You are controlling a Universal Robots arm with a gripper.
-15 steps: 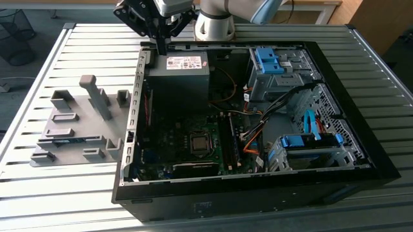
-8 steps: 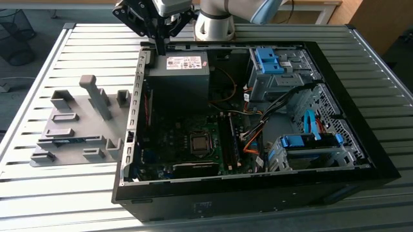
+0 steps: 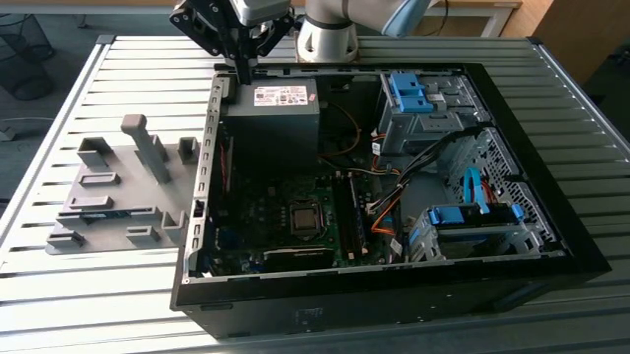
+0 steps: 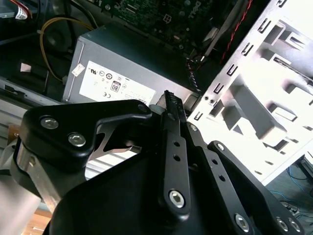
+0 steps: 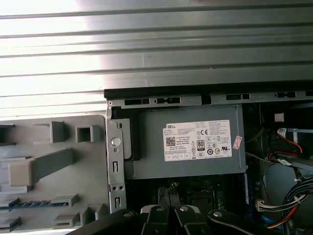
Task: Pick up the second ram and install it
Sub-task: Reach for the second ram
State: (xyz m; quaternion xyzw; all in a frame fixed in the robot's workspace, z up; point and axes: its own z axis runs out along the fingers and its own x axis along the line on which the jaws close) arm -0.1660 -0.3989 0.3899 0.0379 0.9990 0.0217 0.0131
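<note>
**Obscured items.** The second ram (image 3: 103, 214) is seated in a slot of the grey holder (image 3: 118, 166), which lies on the slatted metal table (image 3: 99, 310) at the exterior view's left, just beside the open computer case (image 3: 394, 306). Only a thin blue edge of the stick is seen there. Its chips cannot be made out in that view. In the first wrist view the same stick (image 5: 22, 205) is shown as a dark blue strip sunk in the holder (image 5: 49, 164) and is cut off by the frame edge. The memory slots on the motherboard (image 3: 295, 221) are dark, and it cannot be determined whether any slot is filled. In the second wrist view the lower part of the scene is covered by the black gripper body.

**Gripper.** The gripper (image 3: 243, 76) is positioned over the rear edge of the case, just beside the power supply (image 3: 280, 110) and well apart from the stick. Its fingers (image 4: 168, 105) are drawn together to a narrow point, and no gap is seen between them. Nothing is held between them. Whether the tips touch the case wall cannot be determined. The labelled face of the power supply (image 5: 195, 144) is seen below the gripper in both wrist views.
</note>
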